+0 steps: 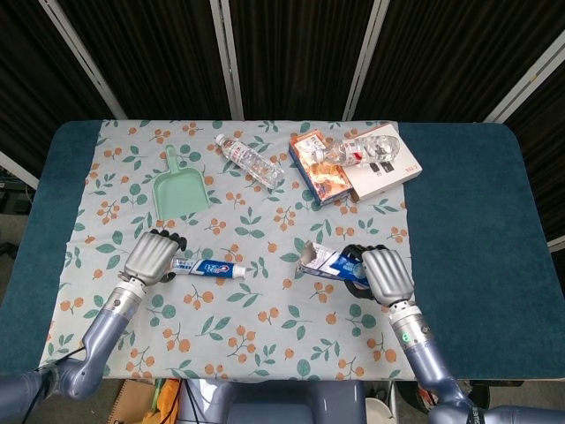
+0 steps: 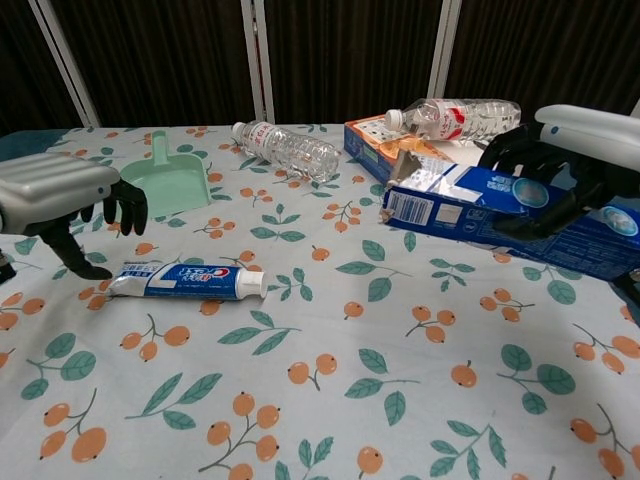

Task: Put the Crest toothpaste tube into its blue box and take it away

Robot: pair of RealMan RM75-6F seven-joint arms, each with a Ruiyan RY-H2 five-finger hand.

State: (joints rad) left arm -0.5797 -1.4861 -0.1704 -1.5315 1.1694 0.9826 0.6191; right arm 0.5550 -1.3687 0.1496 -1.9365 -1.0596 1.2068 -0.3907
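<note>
The Crest toothpaste tube point(image 1: 208, 268) point(image 2: 187, 280) lies flat on the floral cloth, cap pointing right. My left hand point(image 1: 154, 257) point(image 2: 62, 198) hovers just above the tube's left end, fingers spread and curved down, holding nothing. My right hand point(image 1: 381, 272) point(image 2: 570, 170) grips the long blue box point(image 1: 332, 262) point(image 2: 500, 213), lifted off the cloth, its open flap end facing left toward the tube.
A green dustpan point(image 1: 181, 189) point(image 2: 165, 182) lies back left. A clear water bottle point(image 1: 252, 161) point(image 2: 286, 148) lies at the back centre. A blue-orange box point(image 1: 319, 175) point(image 2: 397, 155), a white box point(image 1: 385, 170) and a second bottle point(image 2: 456, 116) sit back right.
</note>
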